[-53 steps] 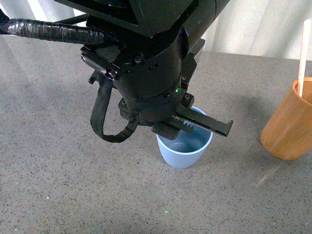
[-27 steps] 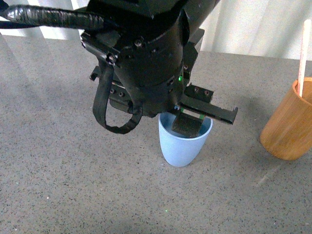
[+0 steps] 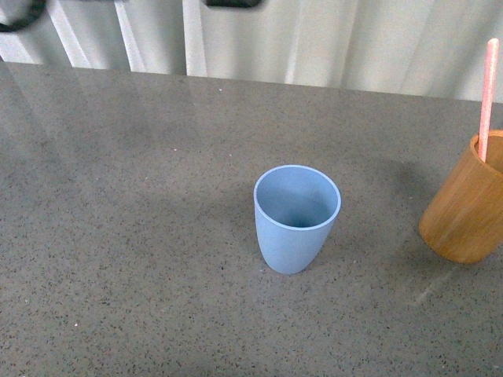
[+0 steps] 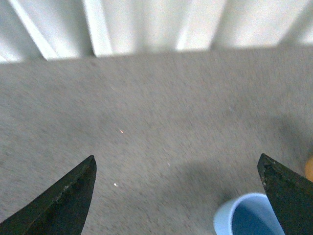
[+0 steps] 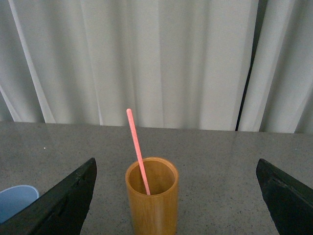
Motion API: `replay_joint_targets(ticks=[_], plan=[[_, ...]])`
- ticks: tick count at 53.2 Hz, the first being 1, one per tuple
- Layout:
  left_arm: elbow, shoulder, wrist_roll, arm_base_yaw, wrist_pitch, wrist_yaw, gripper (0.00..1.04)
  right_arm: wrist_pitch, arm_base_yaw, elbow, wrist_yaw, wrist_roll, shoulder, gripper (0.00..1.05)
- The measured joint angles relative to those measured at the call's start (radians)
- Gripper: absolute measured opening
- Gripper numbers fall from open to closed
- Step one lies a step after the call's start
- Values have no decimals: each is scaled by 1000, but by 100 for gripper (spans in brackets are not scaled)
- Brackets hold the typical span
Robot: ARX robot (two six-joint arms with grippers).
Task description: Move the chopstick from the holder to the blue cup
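The pink chopstick (image 3: 487, 94) stands in the bamboo holder (image 3: 464, 212), leaning slightly, with its lower end inside and most of its length sticking up above the rim. The holder sits upright on the grey speckled table (image 3: 118, 236) at the far right of the front view, partly cut off by the picture's edge. The blue cup (image 3: 295, 228) stands upright near the middle of the table, well apart from the holder and to its left, with its mouth open toward the camera. In the right wrist view, the chopstick (image 5: 137, 147) and holder (image 5: 151, 210) sit straight ahead between the two dark fingers of the right gripper (image 5: 176, 164), which are spread wide and hold nothing. The rim of the cup (image 5: 14, 200) shows at the edge of that picture. In the left wrist view, the left gripper (image 4: 177, 159) is also spread wide and holds nothing. Its fingers (image 4: 63, 205) frame bare table, and the cup (image 4: 244, 215) lies below, close to one fingertip. A pale pleated curtain (image 3: 314, 39) hangs behind the far edge of the table.
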Motion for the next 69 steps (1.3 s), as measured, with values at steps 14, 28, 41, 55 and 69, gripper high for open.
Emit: replay_joint_targets(ticks=[14,28,41,55,69], plan=[[-192,-175,31,56,198,-73,94,0,0,0,-1,0,0,95],[-563,-347,122,173,709,-50,44,0,0,0,0,0,0,95],[-714,-478,130,257,711,35,4,0,0,0,0,0,0,95],[-818,-627,134,328,668,98,4,0,0,0,0,0,0,95],[-883,-783,135,423,578,214,4,0,0,0,0,0,0,95]])
